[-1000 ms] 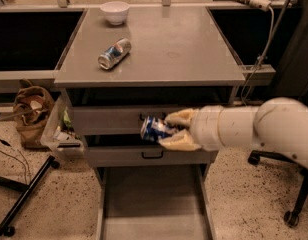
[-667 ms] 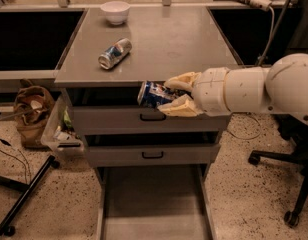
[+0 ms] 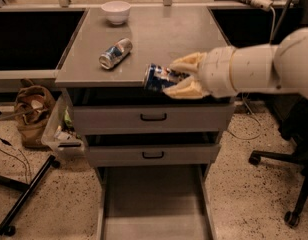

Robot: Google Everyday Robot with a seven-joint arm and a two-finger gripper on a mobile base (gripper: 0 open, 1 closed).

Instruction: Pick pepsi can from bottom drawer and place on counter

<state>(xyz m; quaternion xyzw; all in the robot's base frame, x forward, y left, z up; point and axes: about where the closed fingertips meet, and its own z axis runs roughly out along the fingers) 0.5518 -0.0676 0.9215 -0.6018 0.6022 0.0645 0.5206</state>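
Observation:
My gripper reaches in from the right on a white arm, its tan fingers shut on the pepsi can. The can is dark blue with a silver end, held on its side just above the front edge of the counter. The bottom drawer is pulled out below, its grey floor bare.
A paler silver-blue can lies on its side on the counter's left. A white bowl stands at the back. The two upper drawers are partly open. A bag and bin stand left of the cabinet, an office chair right.
My gripper has lifted the pepsi can from in front of the drawers up to the level of the counter's front edge.

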